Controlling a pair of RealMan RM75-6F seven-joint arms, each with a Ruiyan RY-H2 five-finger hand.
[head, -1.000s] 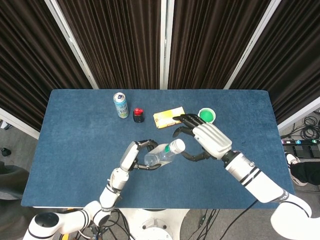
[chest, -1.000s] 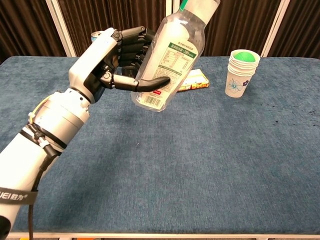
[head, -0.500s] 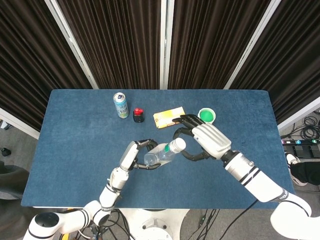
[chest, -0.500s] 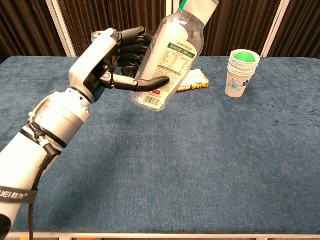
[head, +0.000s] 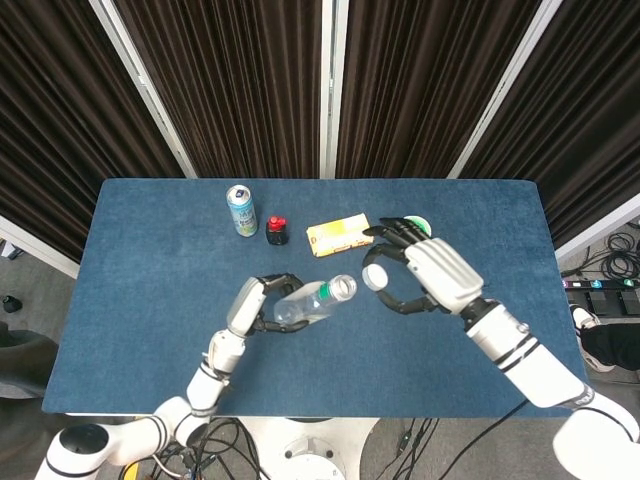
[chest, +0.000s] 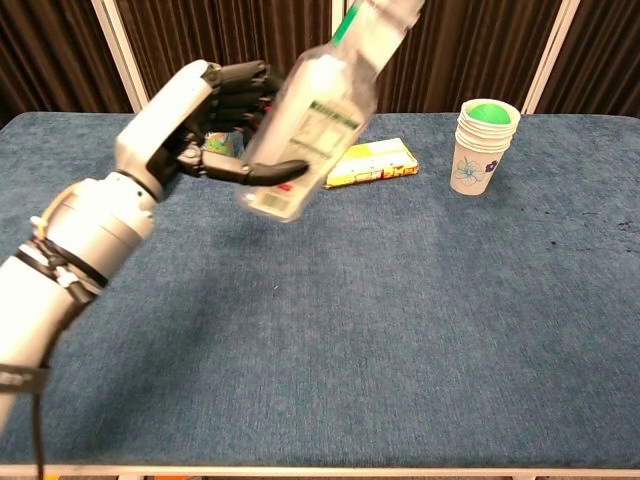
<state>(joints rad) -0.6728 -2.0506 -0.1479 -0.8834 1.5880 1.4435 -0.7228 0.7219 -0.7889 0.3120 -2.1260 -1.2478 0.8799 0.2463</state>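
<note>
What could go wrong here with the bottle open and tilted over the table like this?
The left hand holds the clear bottle tilted with its mouth uncovered, so anything inside might spill onto the blue table. The right hand pinches the small white cap loosely between fingertips; it could slip and roll away. That hand also hangs well above the paper cups and yellow box, so a careless swing is unlikely to knock them.

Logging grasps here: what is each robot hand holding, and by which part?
Left hand grips the clear bottle around its body. Right hand pinches the white cap by its rim.
</note>
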